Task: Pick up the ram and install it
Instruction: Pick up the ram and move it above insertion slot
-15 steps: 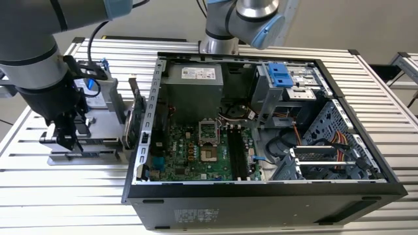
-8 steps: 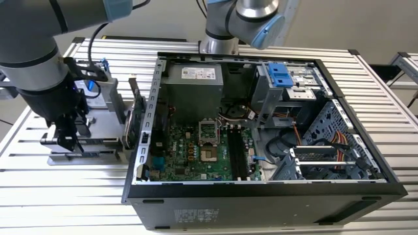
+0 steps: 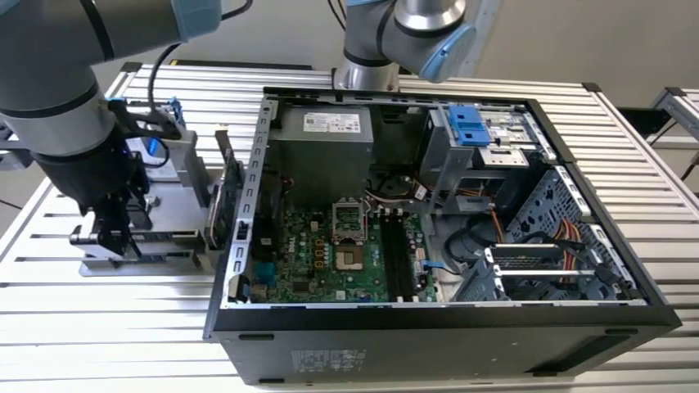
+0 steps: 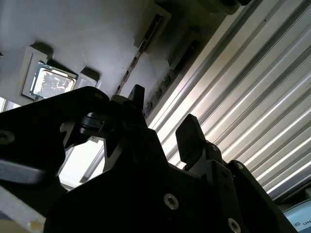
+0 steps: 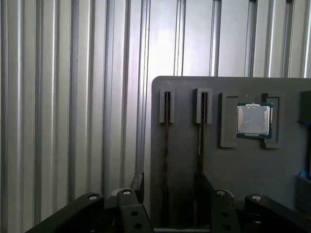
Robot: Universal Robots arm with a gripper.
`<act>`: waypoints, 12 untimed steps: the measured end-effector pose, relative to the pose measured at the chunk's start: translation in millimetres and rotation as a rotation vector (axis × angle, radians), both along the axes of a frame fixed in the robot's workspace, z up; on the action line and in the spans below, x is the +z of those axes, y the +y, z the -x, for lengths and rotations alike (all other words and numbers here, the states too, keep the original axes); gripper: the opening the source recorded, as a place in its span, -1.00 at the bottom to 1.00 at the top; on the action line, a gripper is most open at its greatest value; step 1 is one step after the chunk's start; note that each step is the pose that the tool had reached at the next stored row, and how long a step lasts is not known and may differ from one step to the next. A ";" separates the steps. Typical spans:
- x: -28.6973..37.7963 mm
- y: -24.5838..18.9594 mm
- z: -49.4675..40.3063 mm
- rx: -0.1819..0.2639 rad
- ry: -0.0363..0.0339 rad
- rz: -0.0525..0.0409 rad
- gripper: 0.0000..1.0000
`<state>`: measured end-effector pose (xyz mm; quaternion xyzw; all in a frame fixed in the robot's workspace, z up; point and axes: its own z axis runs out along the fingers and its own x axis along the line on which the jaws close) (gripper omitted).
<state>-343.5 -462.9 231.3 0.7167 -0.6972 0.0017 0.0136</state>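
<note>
In the first wrist view a grey parts holder has two narrow slots. A thin dark stick with a brownish edge stands edge-on in each, and these look like the ram. My gripper hangs just above the holder, open, its two black fingers apart on either side of the slot nearer the holder's edge, with nothing between them. The second wrist view shows the same spread fingertips over the slotted holder. In the exterior view the gripper is at the exterior view's left, beside the open computer case.
A processor chip lies in a recess of the holder. The motherboard lies inside the case with long dark memory slots. A green card stands upright between holder and case. A second arm's base stands behind the case on the ribbed metal table.
</note>
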 end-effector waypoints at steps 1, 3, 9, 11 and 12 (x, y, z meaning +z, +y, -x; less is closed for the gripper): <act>-0.7 0.0 0.0 0.000 -0.0004 0.0003 1.00; -2.1 0.0 0.0 0.000 -0.0015 0.0009 1.00; -5.7 0.1 0.9 0.000 -0.0069 0.0012 1.00; -6.6 0.0 1.6 0.000 -0.0082 0.0013 1.00; -7.1 0.0 1.8 0.000 -0.0085 0.0014 1.00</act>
